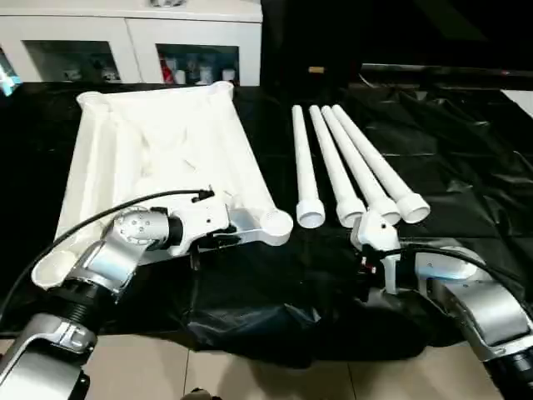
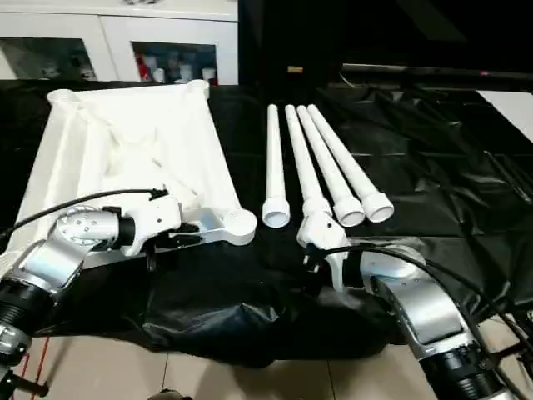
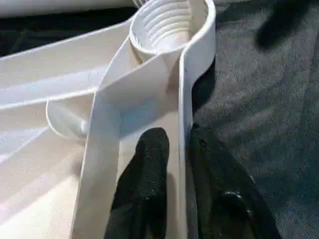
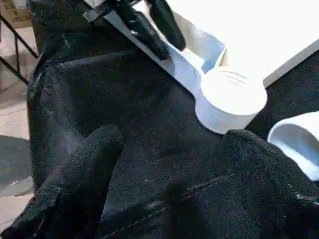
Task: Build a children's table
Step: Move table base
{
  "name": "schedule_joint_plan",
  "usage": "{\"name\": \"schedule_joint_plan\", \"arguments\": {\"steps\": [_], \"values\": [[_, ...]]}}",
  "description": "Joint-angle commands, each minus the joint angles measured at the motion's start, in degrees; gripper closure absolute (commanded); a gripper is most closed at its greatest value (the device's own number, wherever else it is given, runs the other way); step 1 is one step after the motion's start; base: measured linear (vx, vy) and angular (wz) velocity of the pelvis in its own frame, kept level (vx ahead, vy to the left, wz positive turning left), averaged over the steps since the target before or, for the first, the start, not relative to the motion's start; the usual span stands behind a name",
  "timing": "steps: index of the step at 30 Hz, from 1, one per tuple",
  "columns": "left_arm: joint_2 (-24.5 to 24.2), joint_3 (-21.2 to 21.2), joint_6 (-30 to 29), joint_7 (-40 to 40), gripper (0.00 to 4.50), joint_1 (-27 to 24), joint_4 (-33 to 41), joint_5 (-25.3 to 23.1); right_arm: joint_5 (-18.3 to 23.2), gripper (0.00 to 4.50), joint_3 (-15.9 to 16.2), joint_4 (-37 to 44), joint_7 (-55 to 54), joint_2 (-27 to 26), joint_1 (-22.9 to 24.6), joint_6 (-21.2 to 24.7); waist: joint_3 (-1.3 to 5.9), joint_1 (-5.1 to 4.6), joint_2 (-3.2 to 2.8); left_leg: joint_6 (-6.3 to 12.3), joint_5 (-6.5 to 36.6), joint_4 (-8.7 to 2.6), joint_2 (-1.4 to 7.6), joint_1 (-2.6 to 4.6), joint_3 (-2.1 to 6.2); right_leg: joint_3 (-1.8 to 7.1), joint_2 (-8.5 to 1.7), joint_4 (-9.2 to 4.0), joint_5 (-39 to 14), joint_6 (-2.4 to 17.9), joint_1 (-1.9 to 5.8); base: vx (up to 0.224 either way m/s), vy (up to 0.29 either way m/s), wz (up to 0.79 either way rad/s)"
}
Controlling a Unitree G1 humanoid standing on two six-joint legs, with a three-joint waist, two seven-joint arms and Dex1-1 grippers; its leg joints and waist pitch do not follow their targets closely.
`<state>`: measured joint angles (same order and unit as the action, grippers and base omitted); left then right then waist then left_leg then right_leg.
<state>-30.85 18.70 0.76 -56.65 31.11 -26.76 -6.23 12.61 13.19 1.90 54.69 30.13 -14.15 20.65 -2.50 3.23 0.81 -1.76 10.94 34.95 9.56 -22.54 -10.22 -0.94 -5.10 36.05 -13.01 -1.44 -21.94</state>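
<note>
the white table top lies upside down on the black sheet, ribbed underside up, and everything here reads off it. its near corner on the legs' side carries a round threaded socket, and the left gripper is right there on the near rim beside that socket: one black finger sits inside the rim wall, the other outside on the sheet, the thin white wall between them, the fingers close to it on both sides, though whether they are pressing it i cannot tell. across from the table top, on the socket side, four white legs lie side by side on the sheet, wide ends toward the robot, the nearest one just beside the table top's edge and apart from it. the right gripper hovers low over the sheet, near the wide ends of the legs and facing that same socket corner, its two black fingers spread wide with nothing between them. behind the table top stands a white cabinet with glass doors.
</note>
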Motion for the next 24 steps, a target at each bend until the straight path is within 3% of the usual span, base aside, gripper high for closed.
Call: {"name": "schedule_joint_plan", "arguments": {"steps": [1,5,6,8,9,10,14,18,20,24], "values": [[-0.8,-1.1,-1.2,-0.7,3.49,-0.5,1.9,0.9,-1.5,0.8,0.1,-0.5,-1.0,0.6,-1.0,-0.4,3.25,0.24,-0.62,1.24,10.3,-4.8,3.43,1.79,1.13,1.42,-2.81,-3.38,3.1,16.3,1.86,0.0,0.0,0.0],[-1.9,-2.3,-4.4,-2.3,3.49,-2.8,6.9,2.7,-0.6,0.8,-0.5,0.4,-1.1,0.1,-0.8,-0.5,3.26,0.35,-0.67,1.09,9.8,-4.81,3.4,1.75,1.12,1.38,-2.8,-3.26,3.9,16.4,1.85,0.0,0.0,0.0],[-2.0,-3.5,-5.8,-2.6,3.49,-4.5,10.2,4.9,-0.7,0.8,-0.7,0.6,-1.5,-0.1,-0.6,-0.6,3.32,0.45,-1.15,0.86,9.9,-4.77,3.43,1.85,1.15,1.37,-2.84,-3.12,4.2,16.5,1.8,0.0,0.0,0.0],[-1.7,-4.8,-7.8,-2.4,3.49,-6.3,13.7,7.2,0.0,0.8,-1.2,1.0,-1.6,-0.6,-0.3,-0.2,3.21,0.35,-0.88,0.62,10.9,-4.9,3.44,1.8,1.07,1.36,-2.76,-3.25,3.6,16.7,1.83,0.0,0.0,0.0],[-1.4,-5.6,-9.0,-2.0,3.49,-7.1,15.1,8.3,0.2,0.8,-1.5,1.2,-2.2,-0.9,-0.2,0.1,3.16,0.38,-1.23,0.54,11.1,-4.92,3.4,1.79,1.1,1.37,-2.74,-3.25,3.3,16.7,1.76,0.0,0.0,0.0],[-1.2,-6.0,-9.6,-1.8,3.49,-7.4,15.8,8.8,0.2,0.8,-1.7,1.3,-2.5,-1.0,-0.2,0.3,3.13,0.28,-1.01,0.5,11.5,-4.97,3.34,1.78,1.02,1.38,-2.61,-3.4,2.9,16.6,1.76,0.0,0.0,0.0],[0.0,-9.2,-13.5,0.7,3.49,-11.1,21.4,12.0,0.9,0.8,-2.8,2.0,-4.5,-2.5,0.1,0.7,3.06,0.25,-1.05,0.26,11.9,-4.97,3.38,1.71,1.03,1.45,-2.68,-3.43,1.6,16.5,1.82,0.0,0.0,0.0],[6.9,-15.4,-11.7,15.1,3.49,-16.7,27.0,11.5,-0.1,0.8,-7.5,1.0,-18.3,-10.6,0.9,1.2,2.92,-0.19,-1.04,-0.62,12.5,-5.16,3.45,1.5,1.02,1.53,-2.63,-3.72,0.4,15.8,1.63,0.0,0.0,0.0],[10.8,-18.0,-13.5,20.7,3.49,-19.9,31.0,13.1,0.7,0.8,-9.8,1.4,-23.7,-14.6,2.3,1.7,3.02,-0.13,-1.01,-0.85,12.7,-5.17,3.37,1.57,1.08,1.53,-2.54,-3.86,-0.8,15.0,1.66,0.0,0.0,0.0],[13.4,-18.0,-16.9,26.3,3.49,-28.2,38.6,10.1,0.9,0.8,-9.4,4.9,-26.4,-16.9,7.6,1.9,2.85,0.07,-0.87,-0.16,12.0,-5.39,3.37,1.32,1.16,1.48,-2.24,-4.15,-0.1,12.7,1.85,0.0,0.0,0.0]]}}
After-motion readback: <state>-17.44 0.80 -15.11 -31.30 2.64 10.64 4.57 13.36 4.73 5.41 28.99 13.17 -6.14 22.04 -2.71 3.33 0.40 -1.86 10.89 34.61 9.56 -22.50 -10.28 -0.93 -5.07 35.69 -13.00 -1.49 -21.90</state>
